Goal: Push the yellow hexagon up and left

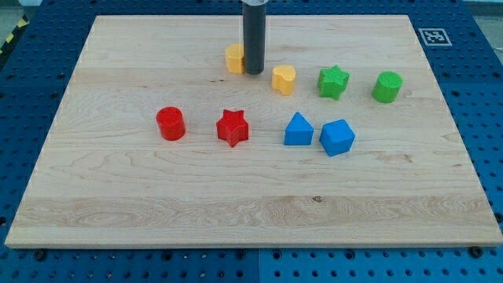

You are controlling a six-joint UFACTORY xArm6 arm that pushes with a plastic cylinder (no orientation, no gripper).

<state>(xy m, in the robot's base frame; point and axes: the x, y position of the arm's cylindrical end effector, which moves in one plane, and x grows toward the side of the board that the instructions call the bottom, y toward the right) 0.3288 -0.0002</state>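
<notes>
Surface: wooden board lying on a blue pegboard table; black-and-white marker tag at the board's top right corner.
Rod: dark, upright, coming down from the view's top edge.
My tip: resting on the board, touching the right side of the yellow hexagon; no jaws, nothing held.
Yellow hexagon: upper middle of the board, just left of the rod, partly hidden by it.
Yellow heart: just right of the tip and slightly lower, apart from it.
Green star: right of the yellow heart.
Green cylinder: furthest right in the same row.
Red cylinder: left of centre, well below the hexagon.
Red star: near the red cylinder, on its right.
Blue triangle: right of the red star.
Blue block: just beside the triangle; exact shape hard to tell, seemingly many-sided.
</notes>
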